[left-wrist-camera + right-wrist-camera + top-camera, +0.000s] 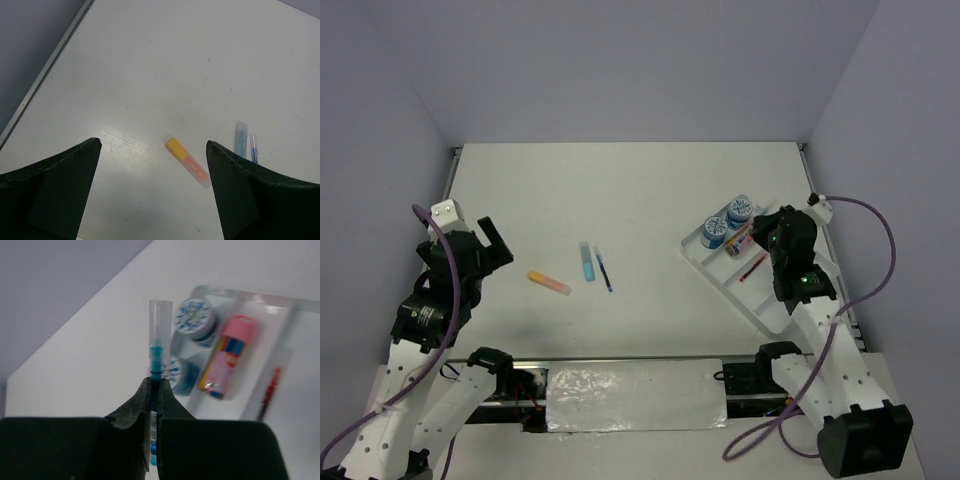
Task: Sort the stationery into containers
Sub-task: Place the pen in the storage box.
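My right gripper (155, 382) is shut on a thin teal-blue pen (158, 345) with a clear cap, above the white tray (303, 335). In the tray lie two blue-white tubs (195, 317), a pink-capped tube of coloured pencils and a red pen (269, 390). From above, the right gripper (775, 235) hovers over the tray (760, 305). My left gripper (154, 143) is open and empty above the yellow-orange stick (187, 162). A light-blue stick (241, 140) and a thin blue pen (254, 148) lie to its right.
The yellow-orange stick (549, 282), the light-blue stick (587, 261) and the blue pen (604, 270) lie loose at mid-table. The left gripper (490, 240) is to their left. Grey walls close in the table. A foil-covered strip (635, 398) lies between the arm bases.
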Controlling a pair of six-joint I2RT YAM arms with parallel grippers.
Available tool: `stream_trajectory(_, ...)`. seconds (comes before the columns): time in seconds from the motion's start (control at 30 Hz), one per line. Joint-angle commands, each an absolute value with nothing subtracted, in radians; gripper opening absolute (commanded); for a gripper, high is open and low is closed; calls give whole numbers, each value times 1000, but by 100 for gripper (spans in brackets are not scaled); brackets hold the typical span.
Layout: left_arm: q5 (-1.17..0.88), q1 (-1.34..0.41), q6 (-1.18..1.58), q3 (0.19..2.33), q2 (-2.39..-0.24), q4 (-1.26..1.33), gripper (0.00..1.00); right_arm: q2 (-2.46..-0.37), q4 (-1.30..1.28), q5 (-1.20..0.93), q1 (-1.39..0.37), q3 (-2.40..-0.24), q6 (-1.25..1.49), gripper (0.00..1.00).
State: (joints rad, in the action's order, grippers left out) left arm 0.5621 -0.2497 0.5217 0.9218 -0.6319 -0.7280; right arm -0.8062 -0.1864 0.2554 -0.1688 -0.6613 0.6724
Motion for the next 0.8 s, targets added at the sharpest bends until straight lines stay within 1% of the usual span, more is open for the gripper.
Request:
stream_trajectory(0.0, 568, -255, 500, 920, -620, -686, 99, -883, -282, 279, -10, -618, 718, 0)
stream_trajectory(0.03, 568, -255, 500, 920, -618, -686, 99, -905, -287, 264, 58, -627, 715, 0)
stream_trajectory(0.2, 565, -256, 497, 920, -617, -683, 99, -1026, -255, 217, 132, -633, 706, 0)
stream_trajectory(0.43, 557, -256, 494, 919, -621, -680, 99, -1068, -219, 202, 144, -591, 673, 4)
stream_trajectory(0.53, 552, -256, 492, 919, -620, -678, 99, -1054, -207, 212, 146, -555, 676, 9)
stream_trajectory(0.57, 552, -256, 492, 917, -620, -678, 99, -1049, -198, 204, 146, -548, 670, 28)
stream_trajectory(0.6, 551, -256, 492, 917, -621, -678, 99, -1048, -198, 203, 146, -545, 669, 42)
stream_trajectory(0.63, 549, -256, 491, 917, -621, -677, 99, -1048, -202, 209, 143, -545, 669, 67)
stream_trajectory(0.67, 549, -256, 491, 917, -623, -676, 99, -1048, -210, 210, 146, -552, 667, 71)
stream_trajectory(0.77, 548, -256, 489, 919, -629, -676, 99, -1022, -238, 193, 144, -564, 663, 74)
